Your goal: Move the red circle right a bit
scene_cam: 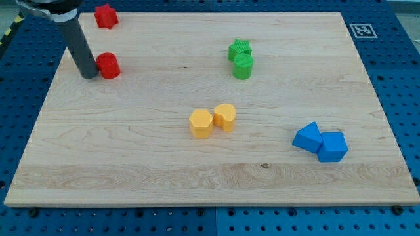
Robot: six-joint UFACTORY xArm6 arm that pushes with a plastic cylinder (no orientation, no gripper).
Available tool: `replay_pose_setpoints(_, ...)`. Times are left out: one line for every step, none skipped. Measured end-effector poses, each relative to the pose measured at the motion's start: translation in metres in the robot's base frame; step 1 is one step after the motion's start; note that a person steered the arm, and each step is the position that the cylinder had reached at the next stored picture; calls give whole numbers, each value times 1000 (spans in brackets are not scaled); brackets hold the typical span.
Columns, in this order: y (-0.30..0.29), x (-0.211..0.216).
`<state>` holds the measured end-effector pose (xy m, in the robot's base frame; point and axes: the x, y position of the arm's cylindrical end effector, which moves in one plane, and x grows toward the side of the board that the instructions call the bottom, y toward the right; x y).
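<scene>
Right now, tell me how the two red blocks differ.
The red circle is a round cylinder; the red star has a jagged outline. The red circle lies lower in the view, the red star near the board's top edge. My tip sits against the red circle's left side, while the red star stands apart. Both share one colour.

My tip (88, 75) rests on the board (131, 170) near the view's top left, touching the left side of the red circle (108, 65). The red star (105, 16) lies above them. The green pair (241, 59) sits right of centre, the yellow pair (212, 120) mid-board, the blue pair (321, 141) lower right.
</scene>
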<state>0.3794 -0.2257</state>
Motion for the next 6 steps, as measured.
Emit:
replay_pose_setpoints(28,0)
replay_pose_setpoints(30,0)
replay_pose_setpoints(9,-2)
replay_pose_setpoints(-14,-9)
replay_pose_setpoints(-10,-24)
replay_pose_setpoints(49,-12)
